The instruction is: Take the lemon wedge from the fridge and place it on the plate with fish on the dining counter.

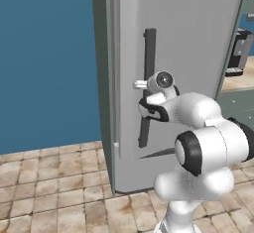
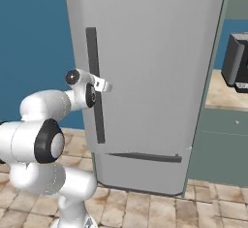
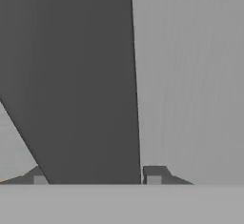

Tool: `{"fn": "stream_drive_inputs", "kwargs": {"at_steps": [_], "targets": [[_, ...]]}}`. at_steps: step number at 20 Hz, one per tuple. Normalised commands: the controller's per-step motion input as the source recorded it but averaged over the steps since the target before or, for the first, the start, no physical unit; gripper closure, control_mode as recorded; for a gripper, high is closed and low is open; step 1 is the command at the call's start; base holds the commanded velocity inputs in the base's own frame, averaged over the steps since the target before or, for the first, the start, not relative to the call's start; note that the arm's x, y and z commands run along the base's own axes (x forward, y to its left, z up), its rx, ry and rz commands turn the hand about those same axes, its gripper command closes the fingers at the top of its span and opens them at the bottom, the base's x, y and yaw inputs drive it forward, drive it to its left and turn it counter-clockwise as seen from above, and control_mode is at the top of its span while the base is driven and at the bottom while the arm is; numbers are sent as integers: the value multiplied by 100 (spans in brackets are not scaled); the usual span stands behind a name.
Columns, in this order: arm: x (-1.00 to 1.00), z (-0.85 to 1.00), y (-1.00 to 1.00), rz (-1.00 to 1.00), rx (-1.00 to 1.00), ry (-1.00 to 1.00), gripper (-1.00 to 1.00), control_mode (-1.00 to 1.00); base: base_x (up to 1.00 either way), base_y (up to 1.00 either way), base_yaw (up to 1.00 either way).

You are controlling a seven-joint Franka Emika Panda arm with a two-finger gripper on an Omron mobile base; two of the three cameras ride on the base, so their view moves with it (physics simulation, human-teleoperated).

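The fridge [image 2: 155,76] is a tall light-grey cabinet and its door stands slightly open. My gripper [image 2: 98,84] is at the long dark vertical handle [image 2: 94,96], about halfway up it. From the left base view the gripper [image 1: 148,85] straddles the handle [image 1: 148,53], with one pale finger [image 1: 140,84] on its left side. In the hand view the dark handle [image 3: 86,85] fills the gap between my fingertips [image 3: 153,175], so the gripper [image 3: 95,178] looks shut on it. The lemon wedge is hidden behind the door. The plate with fish and the dining counter are out of view.
A blue wall [image 1: 44,53] runs left of the fridge, above the brown tiled floor [image 1: 54,177]. To the right, a dark appliance [image 2: 237,62] sits on a beige counter [image 2: 223,96] over grey-green cabinets [image 2: 218,149]. A dark bar [image 2: 145,157] crosses the fridge near its base.
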Motion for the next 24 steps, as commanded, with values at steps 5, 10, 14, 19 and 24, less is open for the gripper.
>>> {"fn": "stream_drive_inputs", "kwargs": {"at_steps": [5, 10, 14, 19, 24], "targets": [[-100, 19, -100, -28, 13, 0, 100, -100, 0, 0, 0], [-100, 35, -100, -31, 17, 0, 100, -100, 0, 0, 0], [-100, 73, -66, -31, 15, 0, -100, -100, 0, 0, 0], [-90, 99, 12, -36, 2, 0, -100, -100, 0, 0, 0], [-33, 83, 76, -49, -5, 4, -100, -100, 0, 0, 0]]}}
